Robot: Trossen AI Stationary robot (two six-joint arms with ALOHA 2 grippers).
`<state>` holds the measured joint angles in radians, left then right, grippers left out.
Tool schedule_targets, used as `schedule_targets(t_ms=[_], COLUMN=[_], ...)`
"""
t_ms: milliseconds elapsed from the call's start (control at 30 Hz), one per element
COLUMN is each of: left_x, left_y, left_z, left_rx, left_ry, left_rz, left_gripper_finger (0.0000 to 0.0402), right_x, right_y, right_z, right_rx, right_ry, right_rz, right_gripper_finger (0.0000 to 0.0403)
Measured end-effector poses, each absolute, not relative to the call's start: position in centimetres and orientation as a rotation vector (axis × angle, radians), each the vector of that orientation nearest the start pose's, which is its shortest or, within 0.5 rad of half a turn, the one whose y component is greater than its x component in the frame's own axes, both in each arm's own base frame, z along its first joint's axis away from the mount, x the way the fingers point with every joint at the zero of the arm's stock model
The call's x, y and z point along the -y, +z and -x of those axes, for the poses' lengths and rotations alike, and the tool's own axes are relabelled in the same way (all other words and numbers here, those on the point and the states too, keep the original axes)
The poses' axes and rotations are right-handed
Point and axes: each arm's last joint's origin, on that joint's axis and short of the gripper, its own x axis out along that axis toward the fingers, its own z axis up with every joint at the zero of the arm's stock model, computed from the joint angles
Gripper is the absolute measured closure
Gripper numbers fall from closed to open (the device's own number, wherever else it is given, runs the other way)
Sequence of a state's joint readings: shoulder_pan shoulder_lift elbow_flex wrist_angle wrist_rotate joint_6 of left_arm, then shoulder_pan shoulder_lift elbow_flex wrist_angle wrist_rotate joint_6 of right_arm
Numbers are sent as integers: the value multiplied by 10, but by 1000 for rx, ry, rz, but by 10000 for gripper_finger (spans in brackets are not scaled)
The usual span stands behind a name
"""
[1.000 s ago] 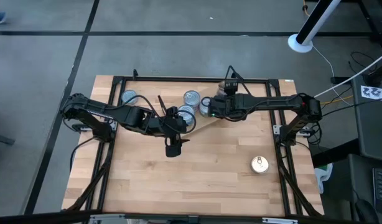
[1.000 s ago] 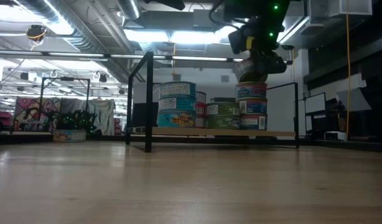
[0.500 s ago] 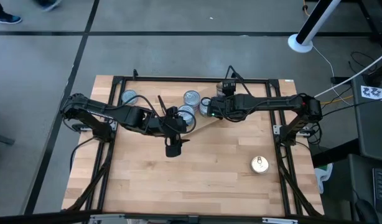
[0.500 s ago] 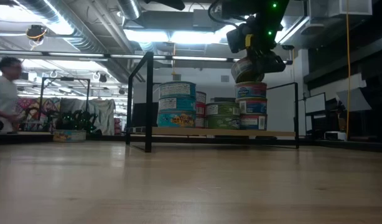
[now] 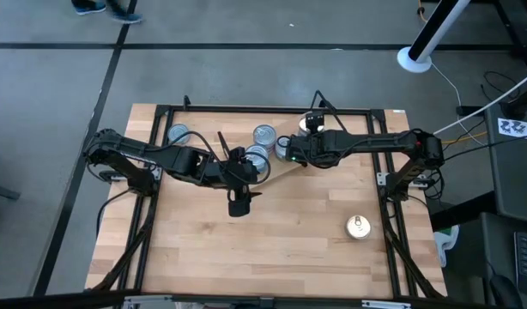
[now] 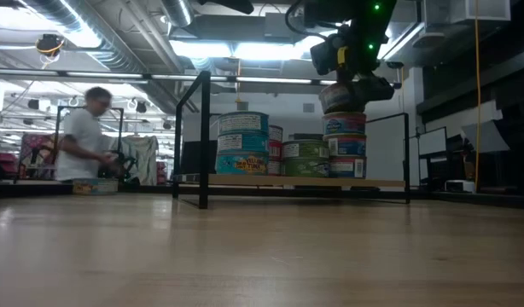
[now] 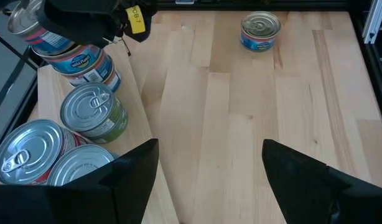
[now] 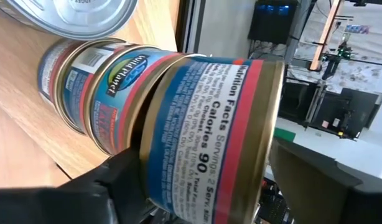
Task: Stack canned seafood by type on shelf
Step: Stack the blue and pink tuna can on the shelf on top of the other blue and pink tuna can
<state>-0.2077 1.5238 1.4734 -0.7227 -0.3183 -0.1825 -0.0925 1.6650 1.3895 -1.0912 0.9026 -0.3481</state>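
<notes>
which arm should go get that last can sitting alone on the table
Right, probably. The lone tin lies on the right arm's side of the table. The right gripper is at the stack on the shelf.

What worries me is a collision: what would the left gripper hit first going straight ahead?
Probably bare tabletop: the open left gripper tilts downward. The lone tin sits off its line.

Tins (image 5: 263,135) sit stacked in a cluster on the shelf (image 6: 309,181) at the table's (image 5: 281,249) far middle. One tin (image 5: 178,134) lies apart, toward the far left. Another single tin (image 5: 359,227) rests alone on the table, near right.
</notes>
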Motion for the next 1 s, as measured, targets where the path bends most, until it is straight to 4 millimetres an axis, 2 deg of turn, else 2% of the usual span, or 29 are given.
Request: schedule_targets(t_ms=[167, 633, 800, 1000], left_x=[58, 58, 58, 58], left_y=[348, 348, 348, 348], left_z=[-318, -318, -318, -318], left_rx=[-733, -733, -733, -733], left_ry=[172, 172, 172, 173], left_rz=[-26, -25, -25, -23], left_gripper_finger=[119, 119, 119, 119], right_x=[52, 52, 50, 49], right_y=[274, 274, 282, 293], right_z=[-310, -307, -306, -309], right_rx=[-1474, -1571, -1578, -1542], right_ry=[-598, -453, -353, -352], right_rz=[856, 1004, 945, 926], right_gripper_finger=[89, 104, 104, 104])
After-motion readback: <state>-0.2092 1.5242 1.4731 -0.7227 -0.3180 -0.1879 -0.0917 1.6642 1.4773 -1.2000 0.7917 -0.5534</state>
